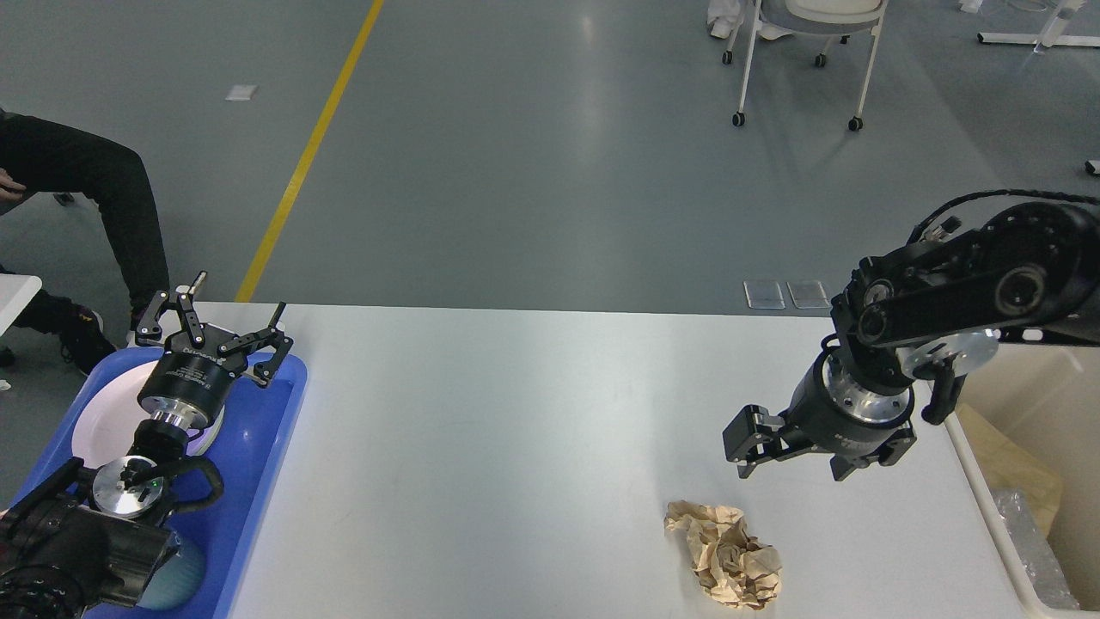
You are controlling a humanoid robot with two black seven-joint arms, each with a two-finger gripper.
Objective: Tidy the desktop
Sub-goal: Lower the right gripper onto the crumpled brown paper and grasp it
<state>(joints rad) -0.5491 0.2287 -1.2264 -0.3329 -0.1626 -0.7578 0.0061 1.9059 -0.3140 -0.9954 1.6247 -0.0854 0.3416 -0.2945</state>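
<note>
From the head view, the white desk (516, 430) filled the foreground. The left pincer (215, 331) stood wide, empty, over a blue tray (266, 447). The right pincer (795, 460) hung wide above crumpled paper (726, 554), apart from it, beside a bin (988, 507).

Counter (516, 430) bare across its whole middle, from far edge to near edge: wide passage there. Lone obstacle on that surface: crumpled brown paper (724, 553), near-right, bunched in a heap. Right claw (786, 460) hangs just beyond the paper, on its far side, fingers spread, a clear gap between them and the paper. Right edge walled by a cream bin (988, 507) holding paper and plastic. Left edge taken by a blue tray (275, 430) with a white plate (99, 421); left claw (219, 327) open over the tray's far end, its arm crowding the near-left corner.
</note>
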